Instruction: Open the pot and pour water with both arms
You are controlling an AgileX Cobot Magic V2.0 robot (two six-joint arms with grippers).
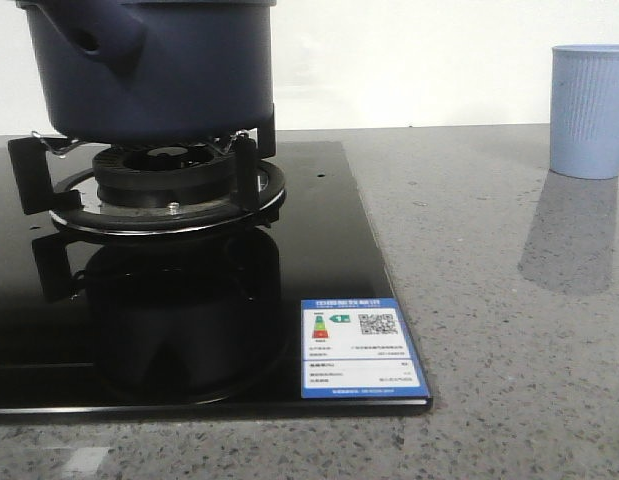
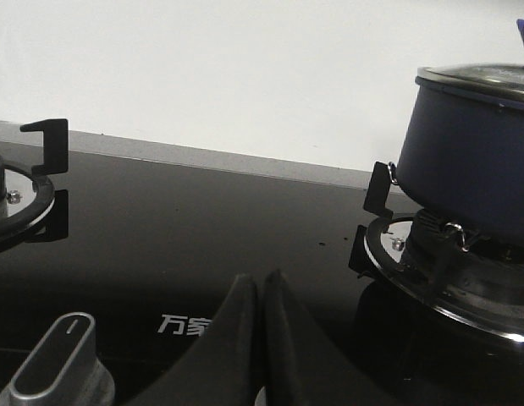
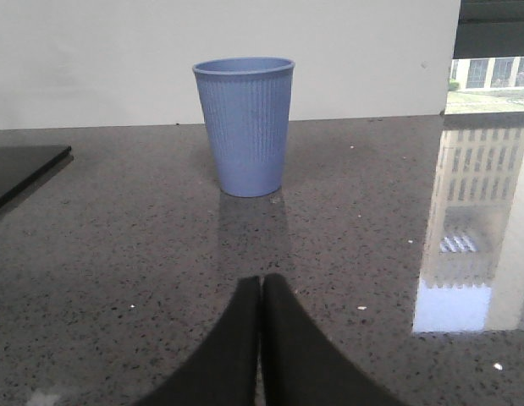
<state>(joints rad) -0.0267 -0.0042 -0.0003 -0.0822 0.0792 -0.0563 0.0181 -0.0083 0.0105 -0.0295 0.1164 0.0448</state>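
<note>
Front view: a dark blue pot (image 1: 154, 65) sits on the burner grate (image 1: 154, 185) of a black glass hob (image 1: 189, 330); its top is cut off by the frame. Well to the right of the pot, on the grey speckled counter (image 1: 489, 300), stands a light blue ribbed cup (image 1: 589, 110), upright. An energy label (image 1: 359, 348) sticks to the hob's near right corner, in front of the pot.

Left wrist view: the left gripper (image 2: 262, 292) hangs low over the hob, its two black fingers pressed together with nothing between them. The pot stands off to one side of it, well apart, and a glass lid (image 2: 477, 80) rests closed on its rim. A silver control knob (image 2: 58, 359) lies on the far side of the gripper from the pot.

Right wrist view: the right gripper (image 3: 262, 292) is also pinched closed and empty, low over the counter. The cup stands straight ahead of it, apart; whether it holds water cannot be seen.

A lidded pot and idle grippers fit either a pot yet to be opened or one closed again after pouring. Any lid lift would go best with fingers spread wide and centred on the lid's knob, rising straight up.
</note>
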